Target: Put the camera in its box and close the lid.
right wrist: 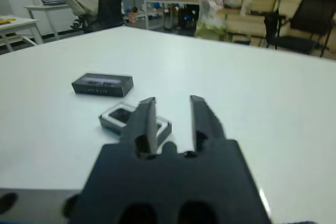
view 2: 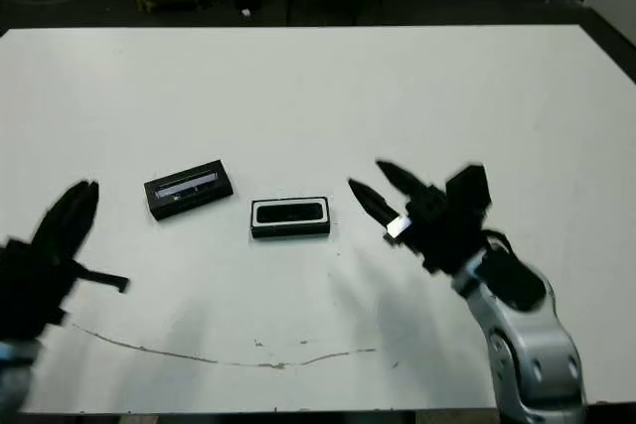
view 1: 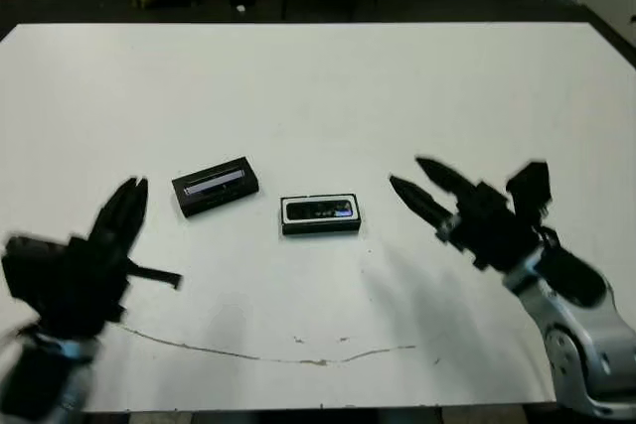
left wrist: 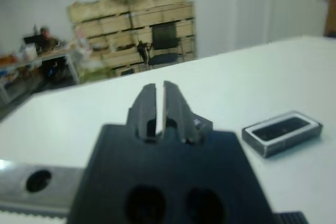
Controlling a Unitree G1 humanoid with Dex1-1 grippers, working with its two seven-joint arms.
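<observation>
Camera sits inside the box at mid-counter; the lid lies apart, just to its left. I read my right claw as open, near the box and empty; my left claw has fingers nearly together, holding nothing. I judge the lid light, rigid and slick on its glossy strip, so I would grip its long edges, not the window.

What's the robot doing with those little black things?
It's packing a camera away. The camera already lies inside its white-lined box in the middle of the table. The lid rests beside it, not on yet. The open right gripper is near the box; the left gripper holds nothing.
</observation>
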